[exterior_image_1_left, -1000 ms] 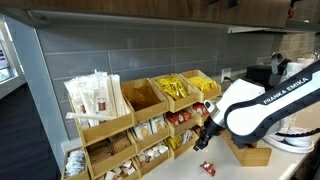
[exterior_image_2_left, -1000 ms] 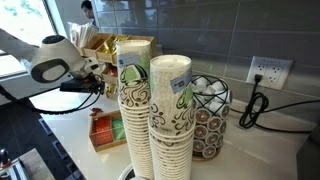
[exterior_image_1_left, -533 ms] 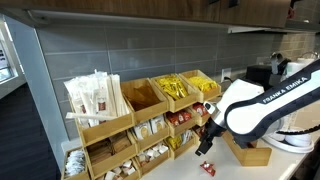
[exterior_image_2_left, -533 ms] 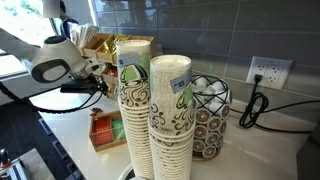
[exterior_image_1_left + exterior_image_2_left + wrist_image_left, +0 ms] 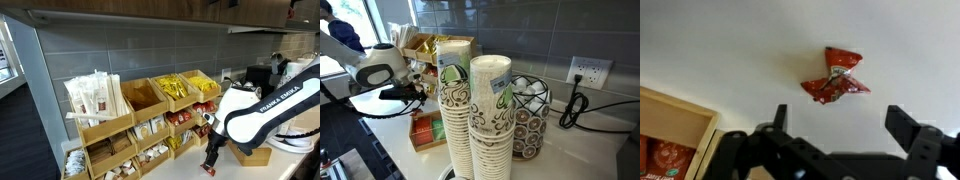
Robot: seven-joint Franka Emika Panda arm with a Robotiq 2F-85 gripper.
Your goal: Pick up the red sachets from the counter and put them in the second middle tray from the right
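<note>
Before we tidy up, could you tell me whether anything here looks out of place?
Yes: the red sachets lie crumpled and overlapping, loose on the counter rather than in a bin, just below the open tool.

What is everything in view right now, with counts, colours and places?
sachets: apparently two, red, overlapping on the counter
rack: one, light wood, three tiers, by the wall
yellow packets: many, yellow, rack's top tier
tray: one, wooden, on the counter, red packets inside
cups: two stacks, patterned paper, foreground
pod holder: one, wire, beside the cups
arm: one, white, over the counter
claw: one, black, open, above the sachets
</note>
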